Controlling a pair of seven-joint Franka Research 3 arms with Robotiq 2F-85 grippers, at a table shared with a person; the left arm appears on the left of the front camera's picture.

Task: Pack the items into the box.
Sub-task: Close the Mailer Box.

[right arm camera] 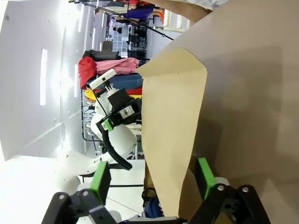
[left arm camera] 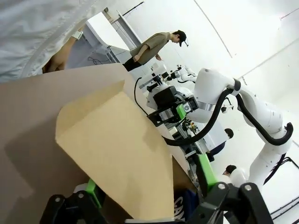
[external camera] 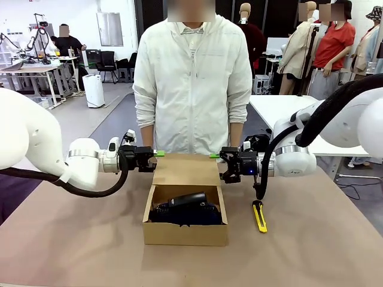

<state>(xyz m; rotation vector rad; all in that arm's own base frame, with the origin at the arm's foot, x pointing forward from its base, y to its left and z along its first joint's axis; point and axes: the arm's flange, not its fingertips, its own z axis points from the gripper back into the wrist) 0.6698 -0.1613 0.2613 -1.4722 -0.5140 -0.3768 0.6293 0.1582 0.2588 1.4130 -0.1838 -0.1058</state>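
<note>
The left gripper [external camera: 155, 158] and right gripper [external camera: 217, 160] stood wide open astride the side edges of the upright lid flap [external camera: 185, 170] of the cardboard box [external camera: 185, 234], a flap that looked light and bendy and was probably best pinched there.

The box [external camera: 185, 234] was plain matt cardboard, its flap smooth. The pouch [external camera: 200, 216] looked like soft dark cloth, the stapler [external camera: 190, 199] like faintly glossy plastic.

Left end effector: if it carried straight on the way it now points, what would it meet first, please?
The raised lid flap of the box: the left end effector has its open fingers either side of the flap's edge, so cardboard probably comes first.
</note>
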